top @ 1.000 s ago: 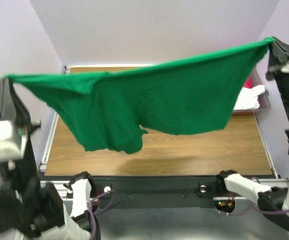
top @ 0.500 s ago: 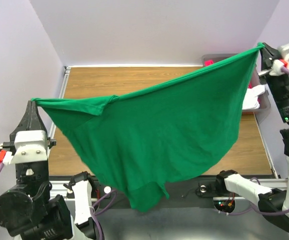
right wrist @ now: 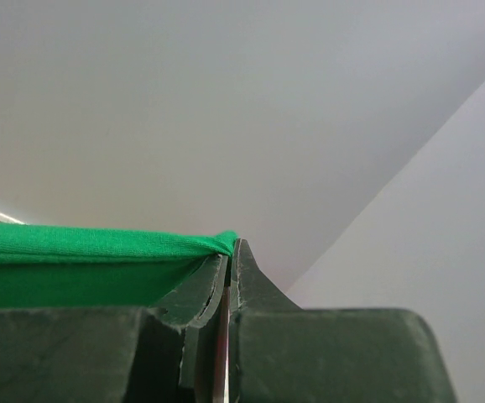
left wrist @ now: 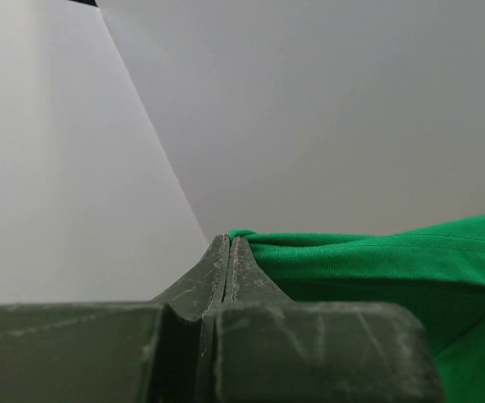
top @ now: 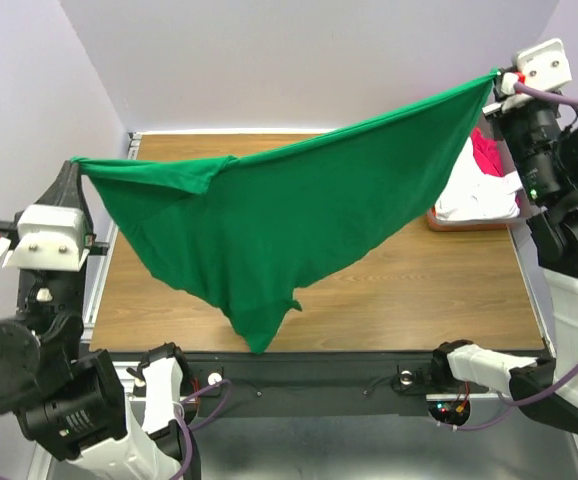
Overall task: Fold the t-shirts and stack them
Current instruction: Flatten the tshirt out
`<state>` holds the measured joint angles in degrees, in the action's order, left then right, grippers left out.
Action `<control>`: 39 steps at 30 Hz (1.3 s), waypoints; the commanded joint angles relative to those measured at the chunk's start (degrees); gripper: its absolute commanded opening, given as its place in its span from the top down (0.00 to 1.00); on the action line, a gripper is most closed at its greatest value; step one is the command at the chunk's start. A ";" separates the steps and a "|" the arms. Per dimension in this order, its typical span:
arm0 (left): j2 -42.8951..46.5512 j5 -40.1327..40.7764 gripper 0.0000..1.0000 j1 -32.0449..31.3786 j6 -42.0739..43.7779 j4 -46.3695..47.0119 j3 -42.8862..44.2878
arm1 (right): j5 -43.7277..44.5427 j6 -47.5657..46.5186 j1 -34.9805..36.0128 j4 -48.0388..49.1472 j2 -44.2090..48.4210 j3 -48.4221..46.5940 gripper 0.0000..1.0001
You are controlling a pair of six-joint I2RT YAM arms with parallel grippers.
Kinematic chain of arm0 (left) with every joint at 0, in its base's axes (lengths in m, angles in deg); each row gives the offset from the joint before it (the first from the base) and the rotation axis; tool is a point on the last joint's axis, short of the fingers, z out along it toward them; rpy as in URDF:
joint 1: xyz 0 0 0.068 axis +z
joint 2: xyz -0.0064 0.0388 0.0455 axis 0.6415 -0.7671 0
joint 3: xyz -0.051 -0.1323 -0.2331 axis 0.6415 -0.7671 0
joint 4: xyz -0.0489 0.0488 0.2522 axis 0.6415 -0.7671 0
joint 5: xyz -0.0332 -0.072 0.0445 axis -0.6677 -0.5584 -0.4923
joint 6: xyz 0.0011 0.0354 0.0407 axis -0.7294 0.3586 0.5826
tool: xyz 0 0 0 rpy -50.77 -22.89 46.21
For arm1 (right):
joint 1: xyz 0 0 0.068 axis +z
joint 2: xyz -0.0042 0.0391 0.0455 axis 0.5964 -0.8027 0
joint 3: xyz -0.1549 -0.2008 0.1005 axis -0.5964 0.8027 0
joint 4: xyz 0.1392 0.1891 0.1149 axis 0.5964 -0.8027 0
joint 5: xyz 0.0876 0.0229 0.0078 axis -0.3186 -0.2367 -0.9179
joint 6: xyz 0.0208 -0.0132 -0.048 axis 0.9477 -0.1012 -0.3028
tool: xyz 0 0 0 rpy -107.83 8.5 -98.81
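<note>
The bright green t-shirt (top: 289, 220) hangs stretched in the air between both grippers, above the wooden table (top: 419, 290). My left gripper (top: 72, 165) is shut on its left corner, the cloth showing at the fingertips in the left wrist view (left wrist: 377, 256). My right gripper (top: 496, 78) is shut on its right corner, higher up; the cloth also shows in the right wrist view (right wrist: 91, 243). The shirt's lowest tip hangs near the table's front edge. The white t-shirt (top: 479, 200) and the crimson red t-shirt (top: 486, 152) lie in the bin at the right.
The grey-brown bin (top: 469, 222) stands at the table's right edge, partly hidden by the green cloth and the right arm. Purple-grey walls close in behind and at both sides. The arm bases sit along the near edge.
The green shirt has swung back from over the front edge; its hanging tip rose and moved left. My right gripper moved left, my left gripper sank slightly. Both keep their hold.
</note>
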<state>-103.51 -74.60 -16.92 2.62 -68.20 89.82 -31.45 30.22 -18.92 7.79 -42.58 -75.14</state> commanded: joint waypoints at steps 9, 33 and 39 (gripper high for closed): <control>4.95 -13.54 1.00 0.31 -1.20 0.01 2.17 | 8.93 2.55 -0.20 6.95 6.76 -4.37 1.00; 8.21 -19.19 1.00 0.92 1.51 -25.75 -11.84 | -2.13 -6.07 -0.20 9.50 7.04 12.65 0.99; 6.19 -14.89 1.00 0.92 5.38 -20.68 -31.54 | -15.64 -1.68 -0.20 11.43 -2.17 26.80 1.00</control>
<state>-94.70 -93.11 -16.27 4.57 -93.71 65.91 -37.15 25.34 -18.92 16.60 -41.77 -53.33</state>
